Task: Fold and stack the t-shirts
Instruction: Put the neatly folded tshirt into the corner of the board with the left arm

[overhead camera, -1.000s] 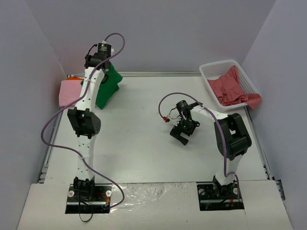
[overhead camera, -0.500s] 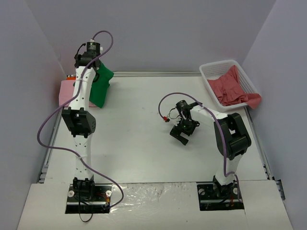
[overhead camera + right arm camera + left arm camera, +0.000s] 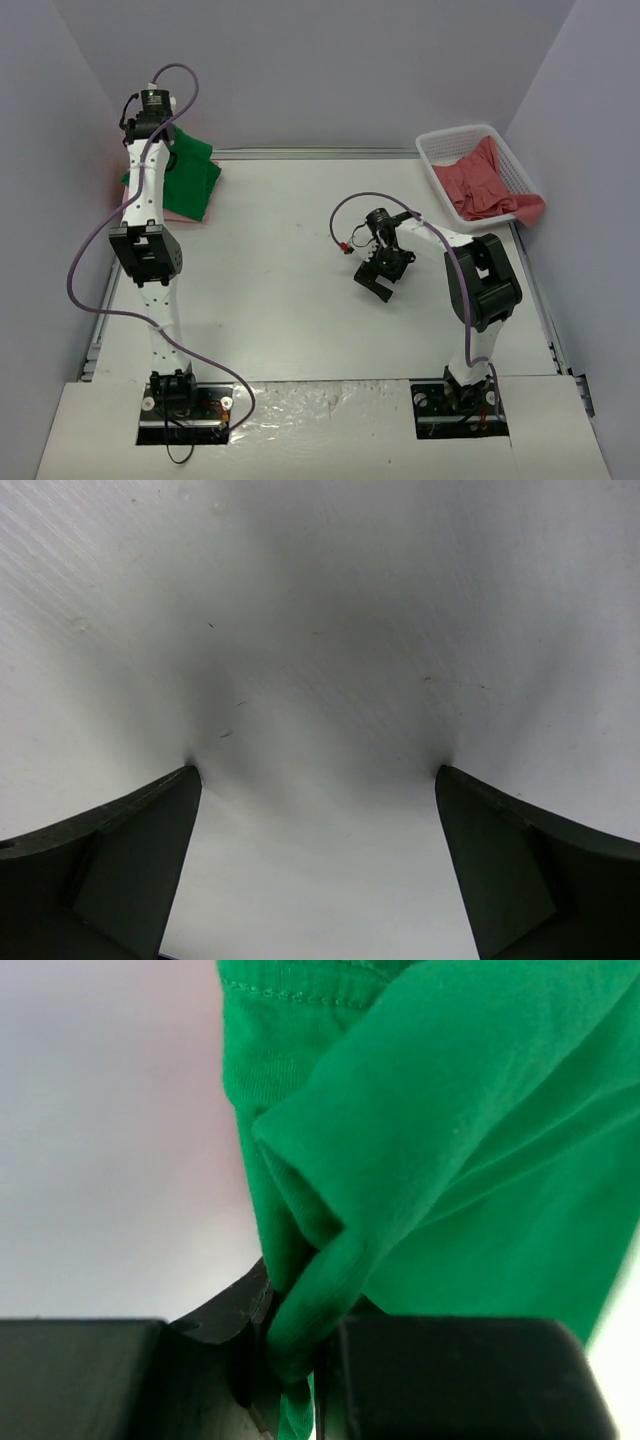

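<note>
We find the left arm stretched to the far left corner of the counter (image 3: 300, 330). In the left wrist view, the left end effector (image 3: 290, 1380) is clamped on a bunched fold of the bright green t-shirt (image 3: 450, 1160), with the cloth pinched between its two dark fingers (image 3: 100, 1380). In the top view, the green t-shirt (image 3: 190, 170) hangs from that end effector and spreads down over the far left corner. A strip of the light pink t-shirt (image 3: 170, 213) shows at its near edge. We cannot tell how much of the green cloth rests on the pink.

The right end effector (image 3: 378, 283) sits low over the middle of the counter, well apart from both shirts. In the right wrist view, the right end effector (image 3: 317, 772) has its fingers (image 3: 130, 860) spread apart with only bare counter surface between them.

The coral red t-shirt (image 3: 485, 185) lies crumpled in the white basket (image 3: 450, 145) at the far right corner. One part drapes over the basket's right rim.
</note>
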`<action>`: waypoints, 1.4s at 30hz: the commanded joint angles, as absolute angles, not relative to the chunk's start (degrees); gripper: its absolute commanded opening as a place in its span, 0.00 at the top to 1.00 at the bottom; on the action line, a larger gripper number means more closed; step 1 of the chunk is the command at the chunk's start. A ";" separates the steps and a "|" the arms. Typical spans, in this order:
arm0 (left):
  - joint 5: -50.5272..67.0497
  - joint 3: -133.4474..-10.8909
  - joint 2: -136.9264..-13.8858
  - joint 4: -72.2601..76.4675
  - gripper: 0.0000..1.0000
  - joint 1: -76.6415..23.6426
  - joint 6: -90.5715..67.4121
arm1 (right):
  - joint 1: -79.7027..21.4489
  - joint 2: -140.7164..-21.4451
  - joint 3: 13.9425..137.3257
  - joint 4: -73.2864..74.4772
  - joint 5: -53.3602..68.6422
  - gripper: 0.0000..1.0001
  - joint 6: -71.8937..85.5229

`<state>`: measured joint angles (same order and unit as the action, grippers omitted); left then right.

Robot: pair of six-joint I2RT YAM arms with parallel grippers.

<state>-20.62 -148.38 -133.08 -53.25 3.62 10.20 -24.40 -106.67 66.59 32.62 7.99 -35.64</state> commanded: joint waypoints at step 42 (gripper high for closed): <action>18.72 -69.61 -69.17 -26.45 0.06 -2.55 14.77 | -20.48 -100.46 70.39 31.64 13.89 0.00 -31.47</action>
